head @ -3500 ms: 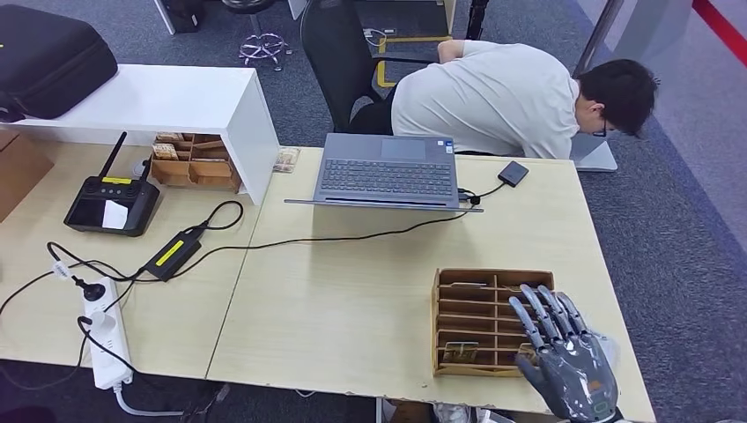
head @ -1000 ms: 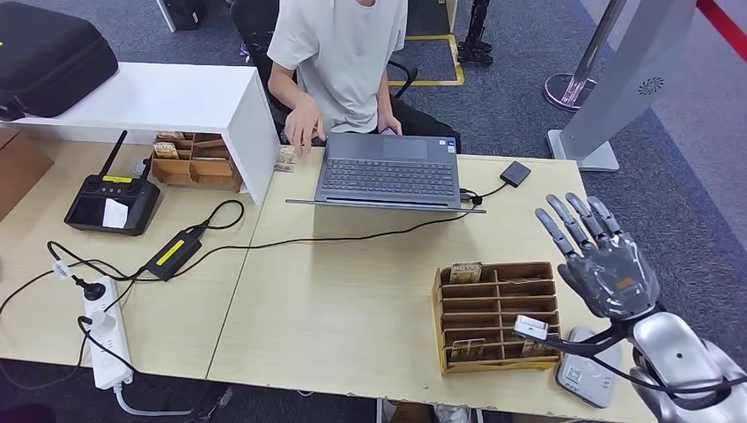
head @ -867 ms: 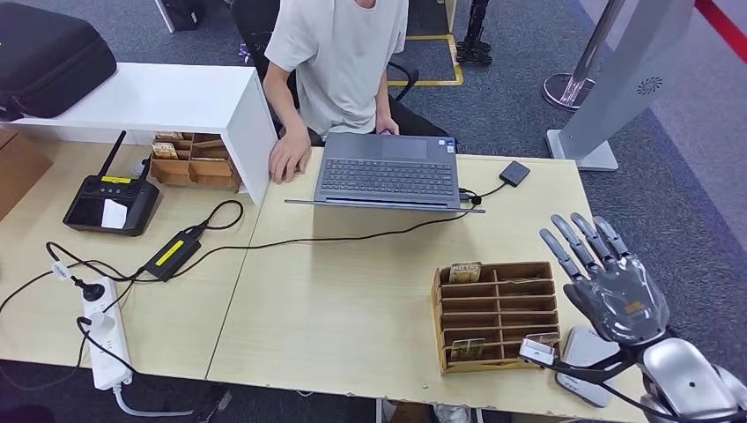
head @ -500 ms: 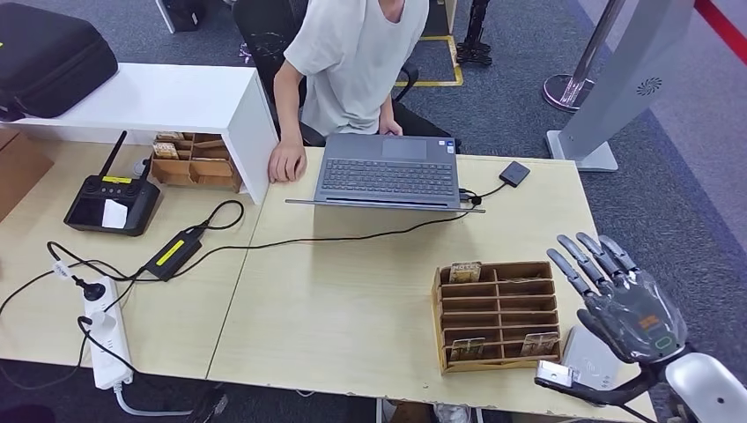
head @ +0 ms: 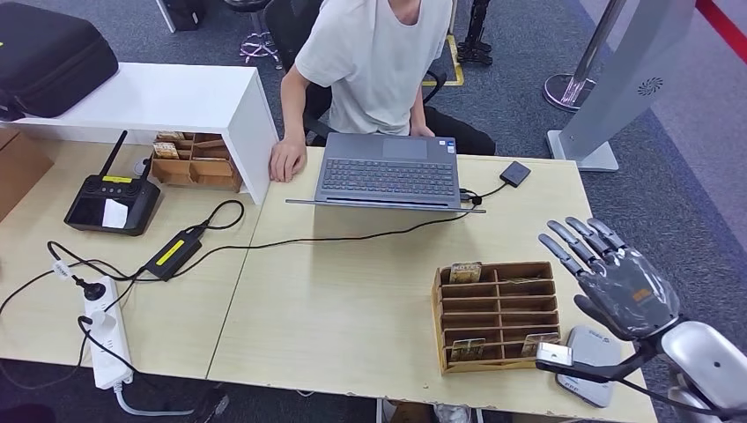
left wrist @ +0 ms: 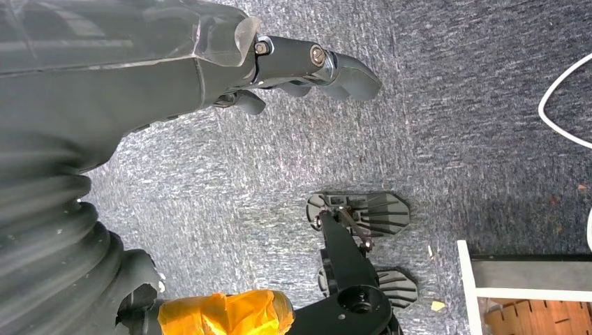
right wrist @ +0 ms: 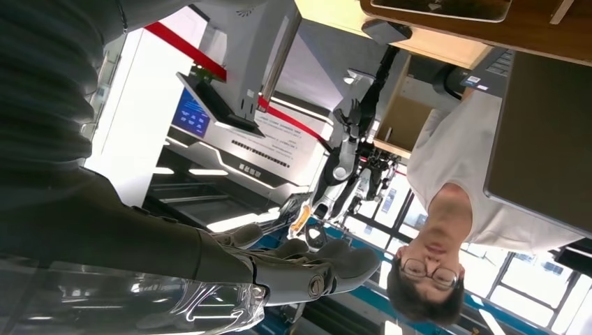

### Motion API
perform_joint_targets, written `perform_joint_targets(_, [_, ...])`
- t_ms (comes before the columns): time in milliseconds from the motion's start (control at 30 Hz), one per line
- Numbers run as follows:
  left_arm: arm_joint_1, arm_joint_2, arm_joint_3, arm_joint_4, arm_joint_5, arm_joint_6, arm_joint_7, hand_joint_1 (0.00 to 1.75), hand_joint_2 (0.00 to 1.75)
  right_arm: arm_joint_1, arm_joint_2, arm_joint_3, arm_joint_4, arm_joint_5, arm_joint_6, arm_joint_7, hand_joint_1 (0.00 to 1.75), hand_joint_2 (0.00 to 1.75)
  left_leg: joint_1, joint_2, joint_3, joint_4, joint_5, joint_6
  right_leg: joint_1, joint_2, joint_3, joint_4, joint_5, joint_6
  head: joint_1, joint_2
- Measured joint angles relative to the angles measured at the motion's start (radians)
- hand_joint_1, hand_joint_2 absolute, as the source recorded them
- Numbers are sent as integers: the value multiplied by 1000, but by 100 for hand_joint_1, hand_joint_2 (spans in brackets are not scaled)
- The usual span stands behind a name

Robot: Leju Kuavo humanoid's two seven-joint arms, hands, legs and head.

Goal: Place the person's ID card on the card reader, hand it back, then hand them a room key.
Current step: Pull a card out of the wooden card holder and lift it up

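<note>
Grey right hand (head: 622, 286), fingers spread, holding nothing, raised above rounded grey reader (head: 588, 351) at the pale wooden table's (head: 352, 300) corner. Beside it, slotted wooden rack (head: 493, 317) holding cards (head: 465, 271). Left hand (left wrist: 209, 56) over carpet, fingers open, empty.

Right hand (head: 627, 295): dark grey, segmented fingers, glossy grey palm shell with a small orange-and-green marking on its back. Right forearm (head: 712, 357): rounded silver casing; a black cable runs from it past a small white block just beside the hand. Left hand (left wrist: 209, 52): dark grey shell with a clear plastic edge, round silver screws at the thumb hinge, grey ribbed cover behind it, orange tape band near that cover.
</note>
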Motion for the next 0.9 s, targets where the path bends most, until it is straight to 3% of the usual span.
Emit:
perform_joint_targets(600, [-3,-2,0,0,-13,-9,0,0,175,-141,23,130,87,-55,34,-18,0,175,0,0,0,0,0,0,0,0,0,0,0,0,0,0])
perform_joint_targets(900, [-4,-2,8,0,-18,-10,-1,0,175,-154,26,187,94,-90,41,-30,0,175,0,0,0,0,0,0,0,0,0,0,0,0,0,0])
